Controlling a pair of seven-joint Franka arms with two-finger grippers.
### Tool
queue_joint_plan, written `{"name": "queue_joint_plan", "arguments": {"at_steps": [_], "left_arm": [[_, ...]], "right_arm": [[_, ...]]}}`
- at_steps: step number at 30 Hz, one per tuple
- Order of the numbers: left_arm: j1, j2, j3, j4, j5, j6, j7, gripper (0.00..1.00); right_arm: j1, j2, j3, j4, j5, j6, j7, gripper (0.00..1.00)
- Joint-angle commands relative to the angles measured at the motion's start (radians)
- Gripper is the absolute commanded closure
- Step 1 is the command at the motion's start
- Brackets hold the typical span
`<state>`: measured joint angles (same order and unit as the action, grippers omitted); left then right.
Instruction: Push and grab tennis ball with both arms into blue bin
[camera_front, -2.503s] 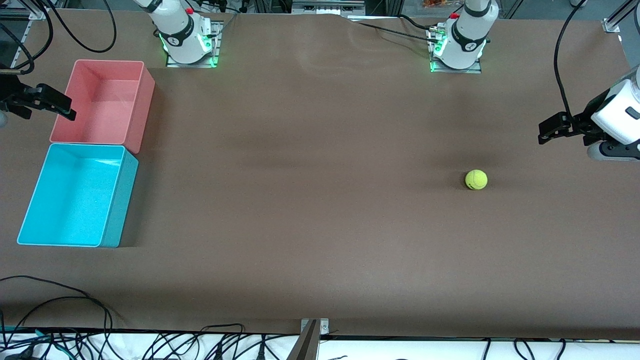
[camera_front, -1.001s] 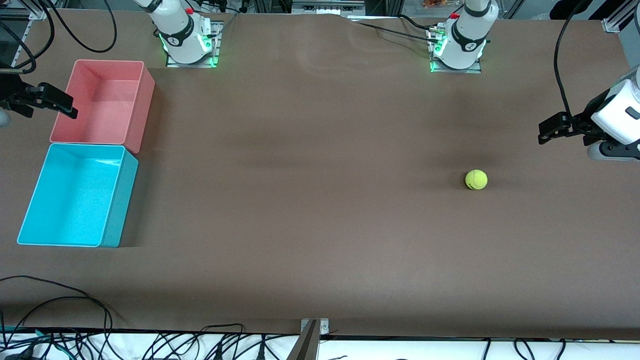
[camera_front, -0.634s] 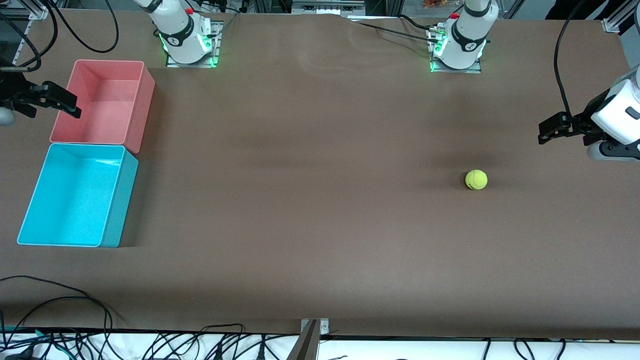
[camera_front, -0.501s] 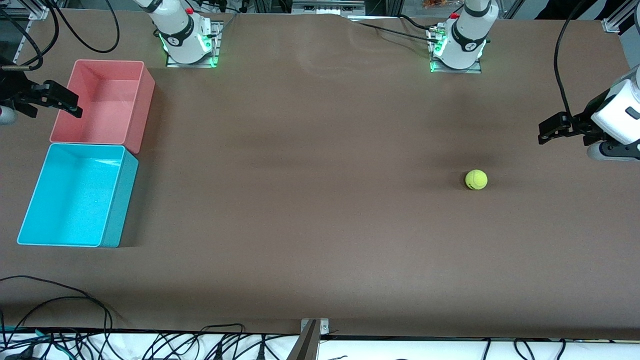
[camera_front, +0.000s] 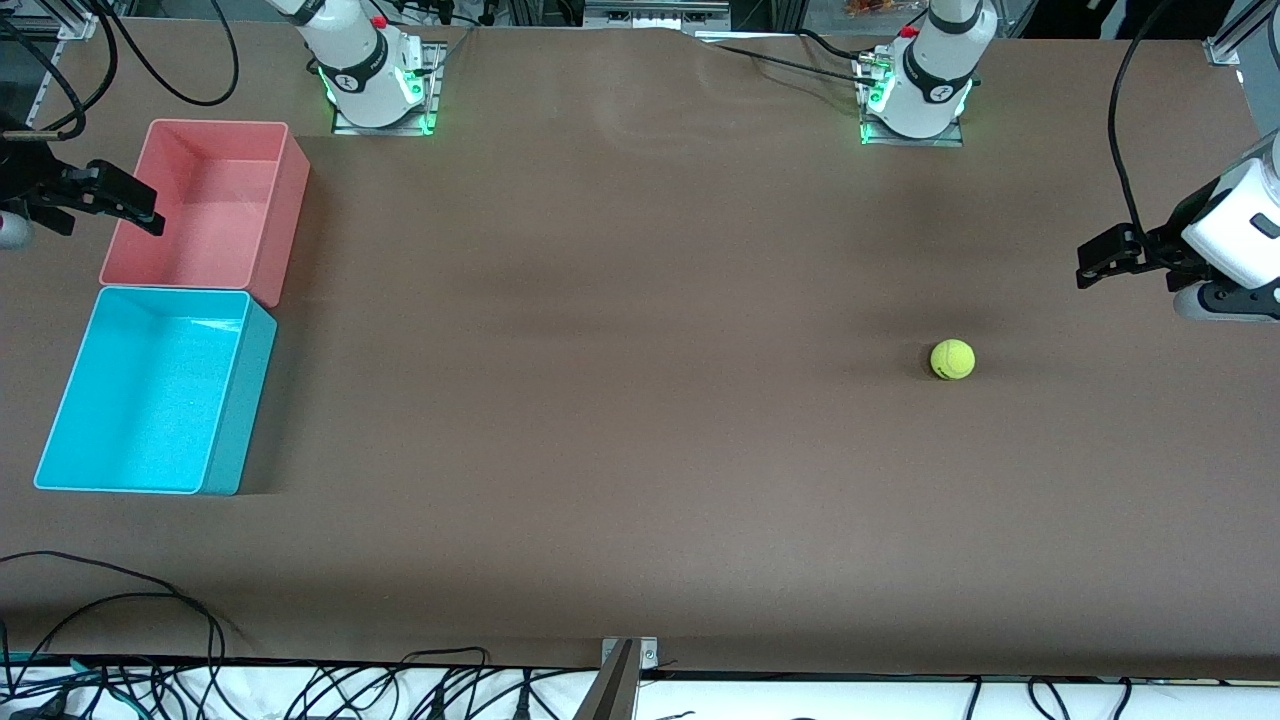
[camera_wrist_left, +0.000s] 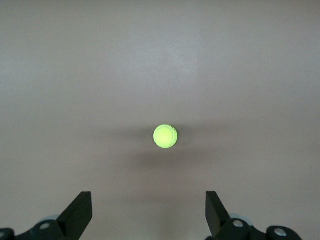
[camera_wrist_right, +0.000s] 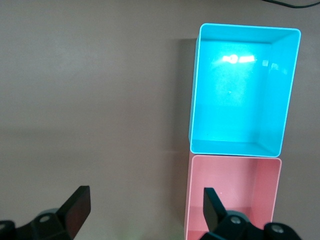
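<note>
Barely anything has shifted. Front view: the small fuzzy yellow-green tennis ball (camera_front: 952, 359) sits where it did moments ago, on the brown table toward the left arm's end, well apart from the rectangular turquoise plastic blue bin (camera_front: 240, 395) at the right arm's end. The left gripper (camera_front: 1092, 263) hangs up over the table edge near the ball, unmoved. Only the right gripper (camera_front: 135, 211) has crept slightly, now over the rim of the pink plastic bin (camera_front: 285, 205), which stands just beside the blue one, farther from the front camera. Left wrist view: ball (camera_wrist_left: 165, 136) centred ahead of wide-spread, empty fingers (camera_wrist_left: 80, 210). Right wrist view: blue bin (camera_wrist_right: 195, 100) and pink bin (camera_wrist_right: 189, 197) below, fingers (camera_wrist_right: 77, 205) spread wide, holding nothing. Judgement: still the opening stage; the push hasn't begun.
</note>
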<state>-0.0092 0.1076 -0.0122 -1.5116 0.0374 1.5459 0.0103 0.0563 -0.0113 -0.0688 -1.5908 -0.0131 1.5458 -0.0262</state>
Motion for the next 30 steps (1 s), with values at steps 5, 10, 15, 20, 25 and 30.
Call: {"name": "queue_joint_plan", "arguments": {"at_steps": [5, 10, 15, 20, 25, 30], "left_arm": [[0.003, -0.016, -0.002, -0.016, 0.007, 0.003, 0.026, 0.00], [0.003, -0.016, -0.002, -0.016, 0.007, 0.003, 0.025, 0.00], [0.003, -0.016, -0.002, -0.016, 0.007, 0.000, 0.022, 0.00], [0.002, -0.014, -0.002, -0.016, 0.007, 0.000, 0.016, 0.00], [0.000, -0.014, -0.002, -0.013, 0.007, 0.002, 0.013, 0.00], [-0.002, -0.012, 0.000, -0.006, 0.009, 0.002, 0.013, 0.00]], "right_arm": [[0.000, -0.009, 0.000, 0.006, 0.005, -0.007, 0.005, 0.00], [0.000, -0.009, 0.000, 0.006, 0.005, -0.007, 0.005, 0.00], [0.000, -0.009, 0.000, 0.006, 0.005, -0.007, 0.005, 0.00], [0.000, -0.009, 0.000, 0.006, 0.005, -0.007, 0.005, 0.00], [0.000, -0.009, 0.000, 0.006, 0.005, -0.007, 0.005, 0.00], [0.000, -0.009, 0.000, 0.006, 0.005, -0.007, 0.005, 0.00]]}}
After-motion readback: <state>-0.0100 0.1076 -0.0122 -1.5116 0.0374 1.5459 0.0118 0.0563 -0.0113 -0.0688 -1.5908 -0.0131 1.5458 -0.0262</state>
